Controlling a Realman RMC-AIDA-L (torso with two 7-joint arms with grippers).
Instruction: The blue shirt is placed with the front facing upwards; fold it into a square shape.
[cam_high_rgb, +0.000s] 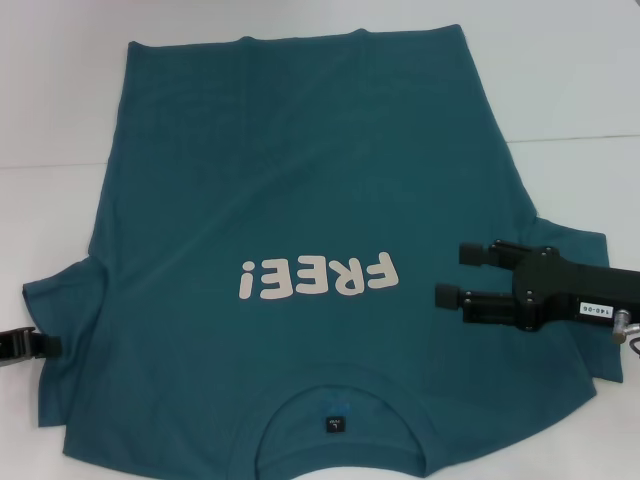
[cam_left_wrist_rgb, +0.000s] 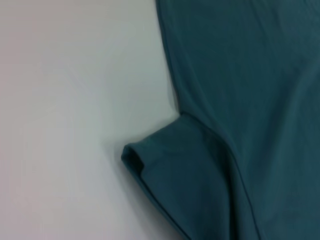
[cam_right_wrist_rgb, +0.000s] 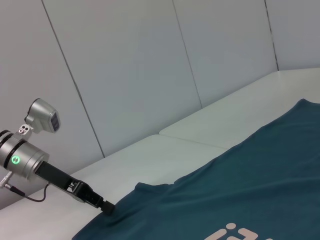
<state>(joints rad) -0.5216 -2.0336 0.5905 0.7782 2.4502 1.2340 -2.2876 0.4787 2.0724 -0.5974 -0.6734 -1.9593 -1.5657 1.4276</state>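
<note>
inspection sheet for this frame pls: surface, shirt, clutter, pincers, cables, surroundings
Surface: white table, bare around the cloth.
Job's things: blue shirt spread flat, front up, "FREE!" print showing, collar at the robot's side, hem at the far side; not yet folded.
Clutter: nothing seen.
Pincers: right pincer open over the shirt's right side beside the print, its height above the cloth unclear. Left pincer at the edge of the left sleeve; all but shut.
Cables: thin dark cable at the left arm's wrist.
Surroundings: pale panelled wall behind the table.
</note>
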